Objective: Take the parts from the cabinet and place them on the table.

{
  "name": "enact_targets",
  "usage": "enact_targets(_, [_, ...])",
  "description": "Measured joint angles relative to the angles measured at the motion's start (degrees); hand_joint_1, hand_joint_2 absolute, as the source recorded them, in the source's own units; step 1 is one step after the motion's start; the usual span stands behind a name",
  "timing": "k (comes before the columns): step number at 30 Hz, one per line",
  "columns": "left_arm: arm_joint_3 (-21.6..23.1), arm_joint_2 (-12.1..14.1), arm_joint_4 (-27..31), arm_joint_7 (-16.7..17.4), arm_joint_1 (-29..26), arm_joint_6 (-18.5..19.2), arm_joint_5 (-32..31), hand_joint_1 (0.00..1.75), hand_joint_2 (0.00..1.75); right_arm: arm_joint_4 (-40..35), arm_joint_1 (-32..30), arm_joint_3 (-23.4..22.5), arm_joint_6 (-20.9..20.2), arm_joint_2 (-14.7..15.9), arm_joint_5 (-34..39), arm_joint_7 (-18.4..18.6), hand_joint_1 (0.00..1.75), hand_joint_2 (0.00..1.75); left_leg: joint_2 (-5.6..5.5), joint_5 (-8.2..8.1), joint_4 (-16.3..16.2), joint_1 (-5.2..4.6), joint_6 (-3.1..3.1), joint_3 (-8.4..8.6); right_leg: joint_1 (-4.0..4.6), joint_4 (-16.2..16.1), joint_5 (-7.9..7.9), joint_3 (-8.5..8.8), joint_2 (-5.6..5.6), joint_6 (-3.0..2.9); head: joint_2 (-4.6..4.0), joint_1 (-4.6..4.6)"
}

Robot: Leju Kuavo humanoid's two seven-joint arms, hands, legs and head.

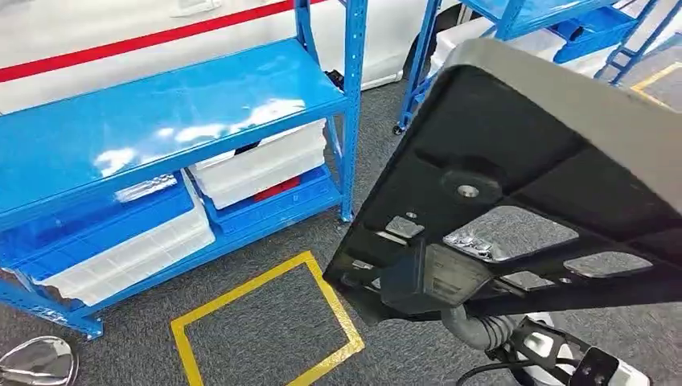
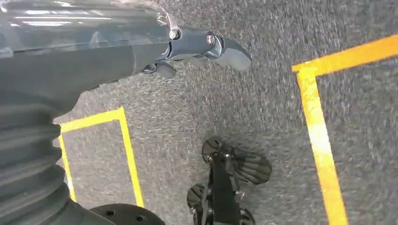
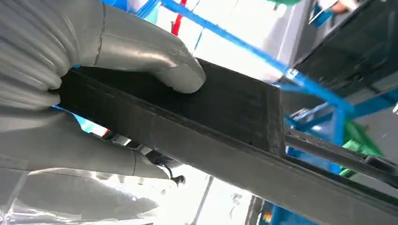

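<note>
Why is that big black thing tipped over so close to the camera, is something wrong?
Nothing looks broken. The large black plastic frame part is tilted because the right hand grips its edge, thumb pressed on top. The blue metal shelving and white plastic bins sit in order.

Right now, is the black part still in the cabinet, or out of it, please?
Out: the right hand grips the black part in the air beside the blue cabinet.
</note>
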State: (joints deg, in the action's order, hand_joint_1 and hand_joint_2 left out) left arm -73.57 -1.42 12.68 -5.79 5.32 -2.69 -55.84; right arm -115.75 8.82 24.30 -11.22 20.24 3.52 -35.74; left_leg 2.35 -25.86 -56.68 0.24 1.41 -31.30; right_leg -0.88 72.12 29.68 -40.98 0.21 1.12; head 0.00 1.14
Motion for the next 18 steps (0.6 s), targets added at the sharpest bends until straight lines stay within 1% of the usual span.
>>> enact_targets(1, [0.2, -0.1, 0.0, 0.2, 0.0, 0.0, 0.0, 0.00, 1.75, 0.0, 0.1, 0.2, 0.6, 0.2, 0.0, 0.0, 1.71, 1.75, 0.50, -0.08, 0.0, -0.05, -0.11, 0.08, 0.04, -5.4, -2.47, 3.09, -0.41, -0.21, 0.00, 0.00])
enact_targets(2, [0.5, -0.2, 0.0, 0.4, 0.0, 0.0, 0.0, 0.00, 1.75, 0.0, 0.5, 0.3, 0.7, 0.2, 0.1, 0.0, 1.71, 1.75, 0.85, -0.17, -0.2, -0.12, -0.25, 0.16, 0.16, -10.6, -4.37, 6.11, -1.62, -0.47, 0.00, 0.00])
enact_targets(3, [0.6, -0.2, 0.0, 0.4, 0.1, 0.0, 0.0, 0.00, 1.75, 0.0, 1.2, 0.6, 0.8, 0.3, 0.3, 0.0, 1.71, 1.75, 1.30, -0.31, -0.3, -0.35, -0.48, 0.13, 0.50, -13.7, -3.64, 7.54, -4.00, -0.91, 0.00, 0.00])
enact_targets(4, [0.7, -0.2, 0.0, 0.4, 0.1, -0.1, 0.1, 0.00, 1.75, 0.2, 2.0, 1.1, 0.8, 0.3, 0.6, 0.0, 1.71, 1.75, 1.59, -0.49, -0.6, -0.70, -0.80, -0.03, 0.74, -13.9, -4.08, 7.39, -3.35, -1.31, 0.00, 0.00])
enact_targets(5, [0.7, -0.3, 0.0, 0.4, 0.1, -0.1, 0.2, 0.00, 1.75, 0.2, 2.8, 1.4, 0.8, 0.3, 0.9, 0.0, 1.71, 1.75, 1.86, -0.42, -0.5, -0.68, -1.06, -0.01, 0.75, -13.7, -4.09, 7.20, -2.67, -1.45, 0.00, 0.00])
enact_targets(7, [0.7, -0.4, 0.0, 0.3, 0.1, -0.2, 0.6, 0.00, 1.75, 0.5, 4.1, 1.8, 0.7, 0.3, 1.6, 0.1, 1.71, 1.75, 2.77, -0.37, -0.3, -0.66, -1.59, 0.16, 0.88, -13.7, -4.18, 6.96, -1.76, -1.95, 0.00, 0.00])
enact_targets(8, [0.7, -0.4, 0.0, 0.0, 0.2, -0.2, 0.7, 0.00, 1.75, 0.8, 4.8, 2.1, 0.5, 0.3, 2.2, 0.1, 1.71, 1.75, 2.51, -0.82, -0.7, -0.61, -2.06, -0.11, 0.35, -14.2, -4.62, 7.13, -1.33, -2.53, 0.00, 0.00])
enact_targets(9, [0.7, -0.6, 0.0, -0.3, 0.2, -0.2, 0.9, 0.00, 1.75, 1.0, 5.7, 2.4, 0.4, 0.3, 2.7, 0.1, 1.71, 1.75, 0.51, -2.09, -2.1, -0.36, -2.41, -0.49, 0.33, -14.3, -4.73, 7.09, -1.01, -2.77, 0.00, 0.00])
enact_targets(10, [0.7, -0.8, 0.0, -0.5, 0.1, -0.1, 1.2, 0.00, 1.75, 1.3, 6.6, 2.7, 0.4, 0.3, 3.0, 0.1, 1.71, 1.75, -0.77, -4.33, -5.4, -0.18, -2.59, -1.86, 0.30, -14.3, -4.85, 6.99, -0.70, -3.03, 0.00, 0.02])
enact_targets(11, [0.7, -0.8, 0.0, -0.6, 0.0, -0.1, 1.3, 0.00, 1.75, 1.6, 7.1, 2.8, 0.3, 0.3, 3.2, 0.1, 1.71, 1.75, -1.41, -6.82, -10.2, -0.03, -2.77, -4.03, 0.37, -14.3, -4.91, 6.91, -0.27, -3.15, 0.00, 0.00])
enact_targets(12, [0.7, -0.9, 0.0, -0.7, -0.1, -0.1, 1.4, 0.00, 1.75, 1.8, 7.4, 3.0, 0.3, 0.3, 3.4, 0.1, 1.71, 1.75, -1.69, -8.68, -14.8, 0.01, -2.90, -6.10, 0.42, -14.2, -4.95, 6.81, 0.22, -3.20, 0.00, 0.00])
enact_targets(13, [0.7, -0.9, 0.0, -0.7, -0.2, -0.1, 1.7, 0.00, 1.75, 2.1, 7.5, 3.2, 0.3, 0.3, 3.4, 0.1, 1.71, 1.75, -1.77, -9.53, -18.3, 0.01, -3.00, -7.78, 0.46, -14.2, -4.97, 6.76, 0.76, -3.22, 0.00, 0.00])
enact_targets(14, [0.7, -0.9, 0.0, -0.8, -0.3, -0.1, 1.8, 0.00, 1.75, 2.3, 7.7, 3.6, 0.3, 0.3, 3.4, 0.1, 1.71, 1.75, -1.78, -8.89, -18.9, 0.02, -3.00, -8.12, 0.47, -14.2, -4.98, 6.78, 1.29, -3.20, 0.00, 0.00])
enact_targets(15, [0.7, -0.9, 0.0, -0.8, -0.2, -0.1, 1.9, 0.00, 1.75, 2.4, 7.9, 3.8, 0.3, 0.3, 3.4, 0.1, 1.71, 1.75, -1.80, -7.02, -16.6, 0.03, -2.91, -7.17, 0.46, -14.1, -4.99, 6.82, 1.85, -3.19, 0.00, 0.00])
enact_targets(16, [0.7, -0.9, 0.0, -0.8, -0.2, -0.1, 1.9, 0.00, 1.75, 2.6, 8.1, 4.1, 0.3, 0.2, 3.4, 0.1, 1.71, 1.75, -1.97, -4.24, -12.0, 0.04, -2.75, -4.97, 0.46, -14.0, -4.98, 6.90, 2.45, -3.17, 0.00, 0.00])
enact_targets(17, [0.7, -0.9, 0.0, -0.9, -0.2, -0.1, 1.9, 0.00, 1.75, 2.6, 8.3, 4.2, 0.3, 0.2, 3.4, 0.1, 1.71, 1.75, -2.81, -1.52, -6.5, 0.10, -2.53, -2.47, 0.47, -13.9, -4.95, 6.96, 2.98, -3.08, 0.00, 0.00])
enact_targets(18, [0.7, -0.9, 0.0, -0.9, -0.3, -0.1, 1.9, 0.00, 1.75, 2.7, 8.6, 4.3, 0.3, 0.2, 3.5, 0.1, 1.71, 1.75, -5.52, -0.19, -1.8, 0.29, -2.15, -0.57, 0.39, -13.8, -4.93, 6.85, 3.46, -2.91, 0.00, 0.00])
